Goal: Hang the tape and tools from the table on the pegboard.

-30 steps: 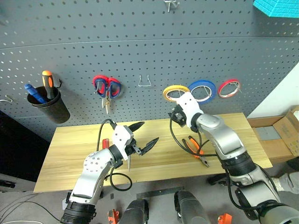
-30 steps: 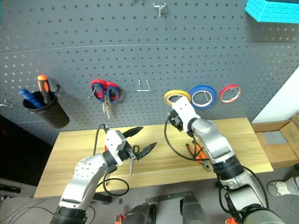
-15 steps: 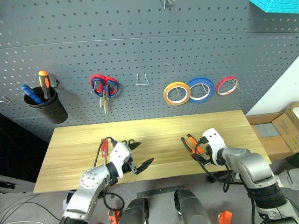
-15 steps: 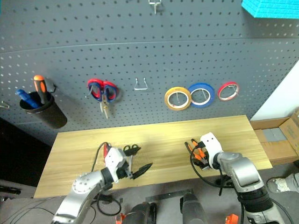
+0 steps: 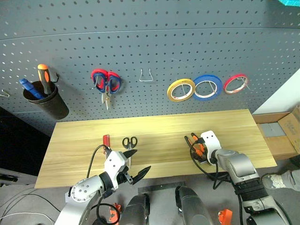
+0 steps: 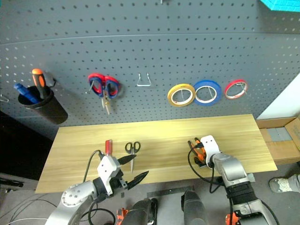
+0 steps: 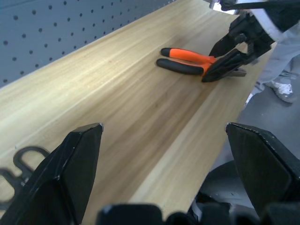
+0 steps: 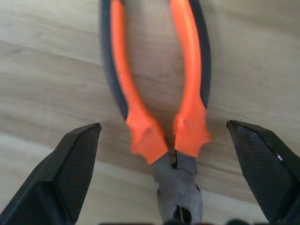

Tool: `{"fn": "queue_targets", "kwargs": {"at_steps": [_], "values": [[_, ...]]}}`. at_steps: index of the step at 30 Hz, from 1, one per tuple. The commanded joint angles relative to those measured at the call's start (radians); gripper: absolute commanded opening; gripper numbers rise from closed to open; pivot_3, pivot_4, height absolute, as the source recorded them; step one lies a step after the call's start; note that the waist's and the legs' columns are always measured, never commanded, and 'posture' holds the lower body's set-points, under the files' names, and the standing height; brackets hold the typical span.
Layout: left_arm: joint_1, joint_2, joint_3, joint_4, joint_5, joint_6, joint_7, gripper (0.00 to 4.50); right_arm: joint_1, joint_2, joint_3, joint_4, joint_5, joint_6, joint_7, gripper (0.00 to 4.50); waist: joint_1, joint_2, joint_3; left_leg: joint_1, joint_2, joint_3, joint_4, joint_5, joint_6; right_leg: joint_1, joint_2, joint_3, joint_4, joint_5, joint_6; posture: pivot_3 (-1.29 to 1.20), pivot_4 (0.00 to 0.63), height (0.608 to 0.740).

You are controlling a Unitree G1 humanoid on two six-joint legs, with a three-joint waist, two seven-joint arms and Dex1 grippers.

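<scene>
1. Right now the right claw (image 8: 164, 178) stands wide, holding nothing, its two black fingers (image 8: 70, 173) spread to either side of the orange-and-black pliers (image 8: 157, 108); the pliers lie flat on the bench (image 5: 159, 133), steel nose toward the claw, handles pointing toward the pegboard (image 5: 150, 51).
2. Seen from the head, that claw (image 5: 198, 151) sits low over the pliers (image 5: 193, 142) on the right part of the bench, near its front edge.
3. The left claw (image 5: 135, 165) is also spread wide and empty, hovering at the bench's front edge on the left part, its fingertips (image 5: 145, 169) pointing toward the right.
4. Just beyond the left claw the black-handled scissors (image 5: 129, 144) lie on the wood, and beside them, to the left, the red-handled screwdriver (image 5: 106, 141).
5. On the pegboard the yellow tape ring (image 5: 181, 90) hangs from a hook, with a blue tape ring (image 5: 208, 87) and a red tape ring (image 5: 235, 83) to its right.
6. Further left hang an empty metal hook (image 5: 146, 76), red-and-blue-handled scissors (image 5: 106, 84) and a black cup (image 5: 46, 101) with orange and blue handles sticking out.
</scene>
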Motion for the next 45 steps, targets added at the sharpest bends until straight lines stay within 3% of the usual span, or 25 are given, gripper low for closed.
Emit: {"fn": "queue_targets", "kwargs": {"at_steps": [1,2,5,10,11,14,18,21,25,34,40,45], "values": [[0.004,-0.001,0.011,-0.051,-0.007,0.000,0.017,4.50,0.010,0.009,0.011,0.071,-0.015,-0.069,0.004,4.46,0.002,0.000,0.000,0.000,0.000,0.000,0.000,0.000,0.000,0.000,0.000,0.000,0.000,0.000,0.000,-0.12,0.294,0.740],[0.001,-0.002,0.010,-0.053,-0.007,0.002,0.022,4.50,0.013,0.014,0.010,0.084,-0.017,-0.074,0.000,4.46,0.002,0.000,0.000,0.000,0.000,0.000,0.000,0.000,0.000,0.000,0.000,-0.001,0.000,0.000,0.000,-0.12,0.293,0.740],[-0.011,-0.005,0.014,-0.061,-0.008,0.010,0.036,4.50,0.028,0.013,0.016,0.081,-0.013,-0.073,0.021,3.86,0.003,-0.001,-0.001,0.001,0.000,-0.001,0.000,0.000,0.000,0.001,0.000,-0.001,0.000,0.000,0.000,-0.11,0.289,0.740],[-0.037,-0.006,0.029,-0.044,-0.022,0.008,0.044,4.50,0.013,0.001,0.023,0.080,-0.021,-0.052,0.030,2.20,0.003,-0.002,-0.001,0.001,0.000,-0.001,0.000,0.000,0.000,0.002,0.000,-0.001,-0.001,0.000,0.000,-0.11,0.274,0.740],[-0.052,-0.011,0.041,-0.044,-0.041,0.015,0.046,4.50,0.006,0.003,0.020,0.065,-0.008,-0.031,0.041,2.12,0.003,-0.002,-0.001,0.001,0.000,-0.001,0.000,0.000,0.000,0.002,0.000,-0.001,0.000,0.000,0.000,-0.12,0.272,0.740],[-0.114,-0.035,0.066,-0.047,-0.092,0.041,0.058,4.50,-0.001,-0.030,0.057,-0.036,0.028,-0.021,0.133,2.12,0.005,-0.002,-0.001,0.001,0.000,-0.002,0.000,0.000,0.000,0.001,0.000,-0.001,-0.001,0.000,0.000,-0.13,0.270,0.740],[-0.147,-0.034,0.073,-0.057,-0.101,0.030,0.043,4.50,0.024,-0.094,0.044,-0.416,0.258,-0.040,0.399,2.12,0.000,0.000,0.000,-0.004,0.000,-0.001,0.000,0.000,0.000,-0.003,0.000,-0.002,0.000,0.000,0.001,-0.14,0.264,0.740],[-0.184,-0.042,0.094,-0.023,-0.080,-0.003,0.066,4.50,-0.069,-0.057,-0.066,-0.550,0.452,0.049,0.435,2.12,-0.003,0.000,0.000,-0.010,0.000,0.002,0.000,0.000,0.000,-0.013,0.001,-0.001,0.002,0.002,-0.003,-0.13,0.252,0.740],[-0.202,-0.076,0.128,-0.016,-0.069,-0.044,0.122,4.50,-0.258,0.021,-0.143,-0.581,0.579,0.023,0.405,2.12,0.009,-0.001,0.000,-0.009,0.000,0.001,0.000,0.000,-0.001,-0.012,0.001,-0.003,0.001,0.003,-0.004,-0.11,0.231,0.740],[-0.213,-0.181,0.185,-0.062,0.047,-0.214,0.321,4.50,-0.580,0.173,-0.053,-0.366,0.439,-0.253,0.315,2.12,0.025,-0.001,-0.001,-0.011,-0.001,0.001,-0.001,0.000,-0.002,-0.016,0.000,-0.002,0.003,0.004,-0.004,-0.04,0.220,0.740],[-0.208,-0.206,0.177,-0.082,0.081,-0.253,0.377,4.50,-0.715,0.315,-0.019,0.071,0.197,-0.653,0.176,2.12,0.036,-0.002,-0.001,-0.010,-0.002,0.000,-0.001,0.000,-0.002,-0.016,0.000,-0.002,0.003,0.005,-0.005,-0.01,0.216,0.740],[-0.186,-0.207,0.158,-0.090,0.105,-0.258,0.391,4.50,-0.781,0.379,-0.043,0.312,0.119,-0.887,0.110,2.12,0.046,-0.002,-0.001,-0.011,-0.003,0.000,-0.001,0.001,-0.004,-0.017,0.000,-0.002,0.003,0.005,-0.005,0.01,0.218,0.740]]}}
